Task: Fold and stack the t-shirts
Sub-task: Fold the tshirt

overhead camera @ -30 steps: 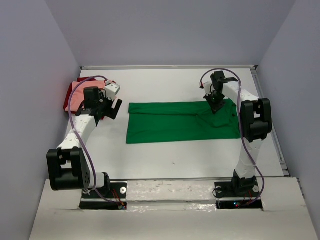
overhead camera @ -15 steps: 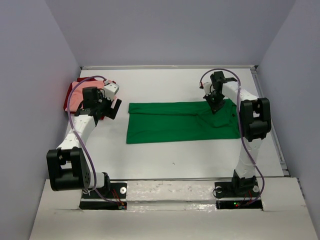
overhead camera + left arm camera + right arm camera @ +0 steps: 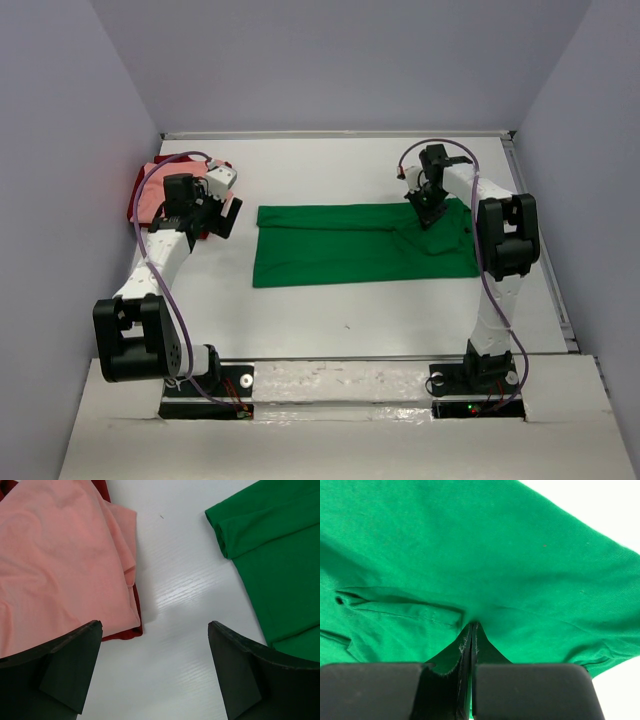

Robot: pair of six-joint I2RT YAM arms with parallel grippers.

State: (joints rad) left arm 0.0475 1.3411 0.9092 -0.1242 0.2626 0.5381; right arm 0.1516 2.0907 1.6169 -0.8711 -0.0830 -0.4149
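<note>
The bright green t-shirt (image 3: 360, 245) lies spread flat in the middle of the table, folded lengthwise. My right gripper (image 3: 429, 214) is over its right part and is shut on a pinch of the green cloth (image 3: 471, 630), which is slightly tented. The salmon pink t-shirt (image 3: 150, 195) lies folded on the dark red t-shirt (image 3: 133, 205) at the far left. My left gripper (image 3: 228, 218) is open and empty over bare table between that stack and the green shirt. In the left wrist view the pink shirt (image 3: 55, 555), the dark red edge (image 3: 122, 632) and the green shirt (image 3: 275, 555) flank the left gripper (image 3: 155, 680).
Grey-violet walls enclose the white table (image 3: 340, 310) on the left, far and right sides. A raised rim runs along the right edge (image 3: 548, 260).
My right gripper has edged slightly to the left and down while holding the green cloth. My left gripper has barely shifted.
</note>
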